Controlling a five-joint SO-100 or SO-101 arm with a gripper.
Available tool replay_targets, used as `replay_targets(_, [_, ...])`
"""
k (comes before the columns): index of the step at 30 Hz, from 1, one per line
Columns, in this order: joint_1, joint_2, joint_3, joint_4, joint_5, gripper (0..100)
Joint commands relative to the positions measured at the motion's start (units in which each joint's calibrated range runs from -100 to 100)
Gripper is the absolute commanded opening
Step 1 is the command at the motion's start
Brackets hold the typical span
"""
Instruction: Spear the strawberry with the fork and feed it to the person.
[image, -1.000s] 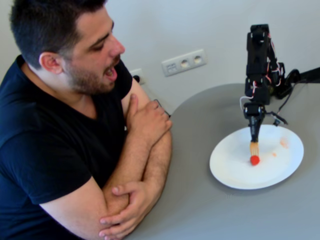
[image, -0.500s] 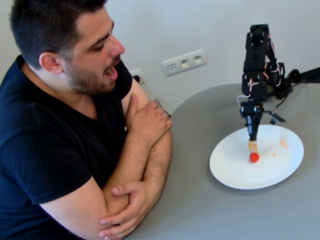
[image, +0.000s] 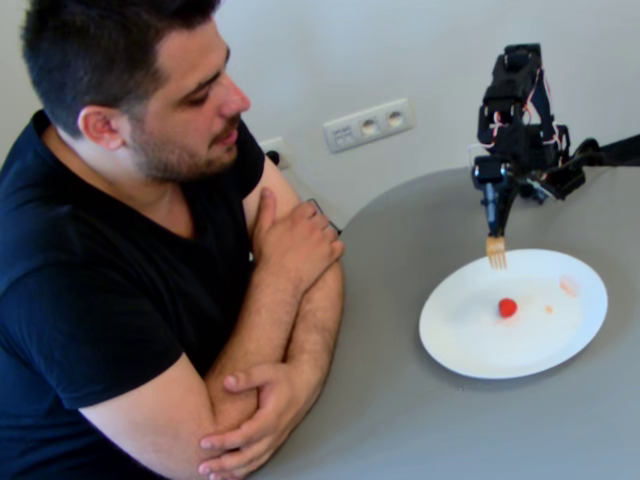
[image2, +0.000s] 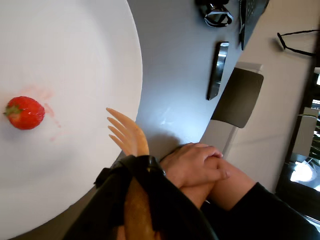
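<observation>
My black gripper (image: 497, 218) clamps the light-brown wooden fork (image: 496, 253), tines down above the round white plate's (image: 470, 340) far rim; the small red strawberry (image: 508, 307) sits unspeared mid-plate.

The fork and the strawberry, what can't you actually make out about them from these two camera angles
- Gripper fingers: a black wrap hides them in the wrist view, and the fixed view is too small, so open or shut is unclear.
- Fork handle: partly covered by that wrap.
- Strawberry: too small in the fixed view to show any puncture marks.
- Person: face out of frame in the wrist view.
</observation>
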Motion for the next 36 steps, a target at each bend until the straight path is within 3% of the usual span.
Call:
replay_targets(1, [0.4,0.1,5.0,-7.2,-0.2,1])
replay_targets(5, [0.5,7.6,5.4,-7.0,-0.3,1])
replay_targets(9, [2.2,13.6,-1.1,0.6,-1.2,1])
replay_targets(36, [1.7,20.8,-6.0,4.7,-1.4,1])
